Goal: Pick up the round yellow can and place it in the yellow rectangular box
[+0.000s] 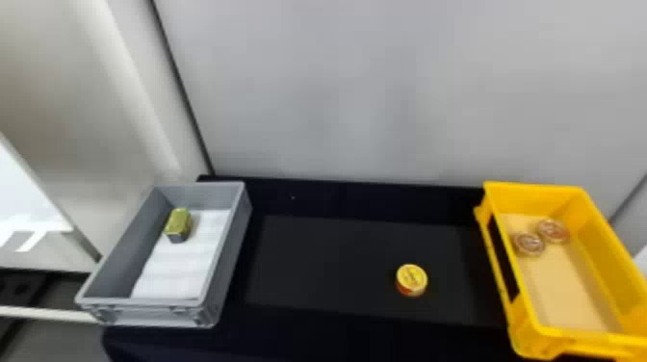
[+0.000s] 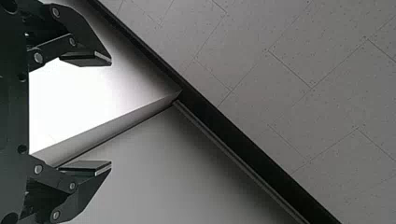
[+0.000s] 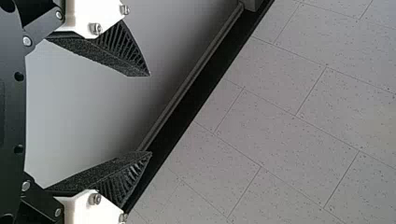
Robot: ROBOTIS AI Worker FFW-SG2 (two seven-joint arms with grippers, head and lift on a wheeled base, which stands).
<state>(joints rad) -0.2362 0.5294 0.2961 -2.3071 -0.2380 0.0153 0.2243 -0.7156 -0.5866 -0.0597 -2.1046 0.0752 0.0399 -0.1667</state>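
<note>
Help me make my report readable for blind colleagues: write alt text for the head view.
Round yellow can on a black-covered table, nearer the yellow rectangular box at right than the gray box at left. Two round items lie in the yellow box; a gold-and-gray block sits in the gray one, which has a white lining.

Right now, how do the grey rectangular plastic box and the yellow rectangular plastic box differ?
The grey box stands towards the robot's left, the yellow box towards its right. The grey box has a white floor, the yellow box a tan one. The grey box holds one squarish green-gold tin, the yellow box two round brownish tins. Both are open-topped.
</note>
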